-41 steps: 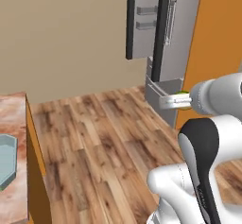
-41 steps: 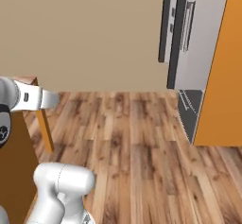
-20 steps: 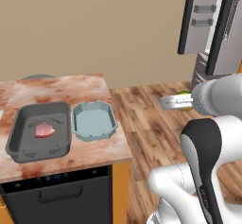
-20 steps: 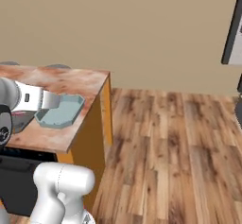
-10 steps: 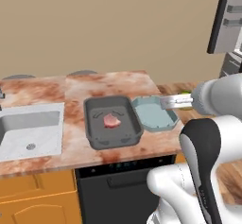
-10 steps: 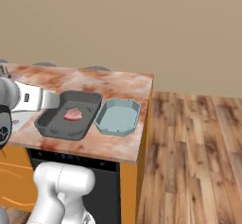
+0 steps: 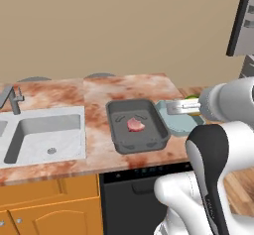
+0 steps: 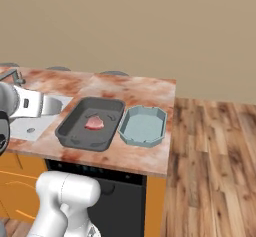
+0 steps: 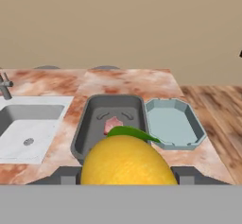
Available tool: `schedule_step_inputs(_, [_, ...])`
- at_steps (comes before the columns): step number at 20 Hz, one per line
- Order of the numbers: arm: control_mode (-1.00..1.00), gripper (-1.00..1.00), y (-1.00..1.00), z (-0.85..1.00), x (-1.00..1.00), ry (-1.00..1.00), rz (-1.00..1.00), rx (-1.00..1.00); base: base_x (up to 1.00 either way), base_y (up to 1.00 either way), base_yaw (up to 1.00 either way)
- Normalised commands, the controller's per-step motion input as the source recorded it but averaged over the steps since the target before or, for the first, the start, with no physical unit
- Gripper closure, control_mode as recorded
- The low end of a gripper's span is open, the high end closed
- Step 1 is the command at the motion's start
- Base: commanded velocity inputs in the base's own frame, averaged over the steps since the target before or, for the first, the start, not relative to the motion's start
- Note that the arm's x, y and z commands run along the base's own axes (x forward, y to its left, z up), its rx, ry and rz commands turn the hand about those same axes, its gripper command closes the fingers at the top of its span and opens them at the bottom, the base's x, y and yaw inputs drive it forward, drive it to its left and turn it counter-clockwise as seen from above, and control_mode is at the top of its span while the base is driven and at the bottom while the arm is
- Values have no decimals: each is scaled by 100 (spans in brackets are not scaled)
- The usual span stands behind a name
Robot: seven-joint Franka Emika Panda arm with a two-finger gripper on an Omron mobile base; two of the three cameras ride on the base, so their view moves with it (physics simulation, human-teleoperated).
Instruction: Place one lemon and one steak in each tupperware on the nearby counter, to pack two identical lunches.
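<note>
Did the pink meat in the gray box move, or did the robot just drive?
No. The steak sits in the middle of the dark grey tupperware, as it did before; the whole picture shifted, so the base drove.

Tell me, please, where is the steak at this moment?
The steak lies inside the dark grey tupperware on the counter, between the sink and the teal tupperware; the hand view shows it just beyond the lemon.
</note>
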Motion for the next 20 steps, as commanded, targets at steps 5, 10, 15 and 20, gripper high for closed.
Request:
schedule_step_inputs(5, [100,100,0,0,0,0,0,0,16,-8,0])
schedule_step_inputs(10, [100,100,0,0,0,0,0,0,56,1,0])
schedule_step_inputs(15, [100,100,0,0,0,0,0,0,75,8,0])
schedule_step_inputs(20, [-100,100,7,-11,5,2,0,0,39,20,0])
